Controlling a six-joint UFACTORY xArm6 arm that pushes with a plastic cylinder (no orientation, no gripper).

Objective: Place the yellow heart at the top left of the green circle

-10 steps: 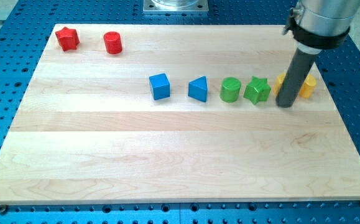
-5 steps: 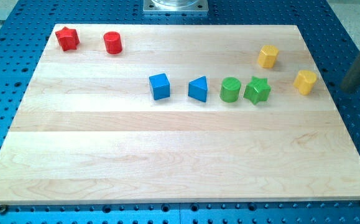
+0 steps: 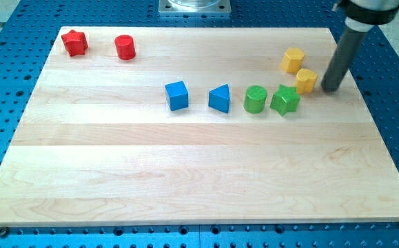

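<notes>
The yellow heart (image 3: 306, 80) lies at the view's right, just above and right of the green star (image 3: 284, 100). The green circle (image 3: 255, 99) sits left of the star, apart from the heart. My tip (image 3: 331, 89) is on the board right next to the heart's right side, close to or touching it. A second yellow block (image 3: 293, 60), shape unclear, lies just above the heart.
A blue triangle (image 3: 220, 98) and a blue cube (image 3: 176, 95) continue the row left of the green circle. A red star (image 3: 74, 43) and a red cylinder (image 3: 125, 47) sit at the top left. The wooden board's (image 3: 185, 172) right edge is close to my tip.
My tip came in from beyond the board's right edge and moved left. The yellow heart has slid left and slightly up, now close to the green star.
</notes>
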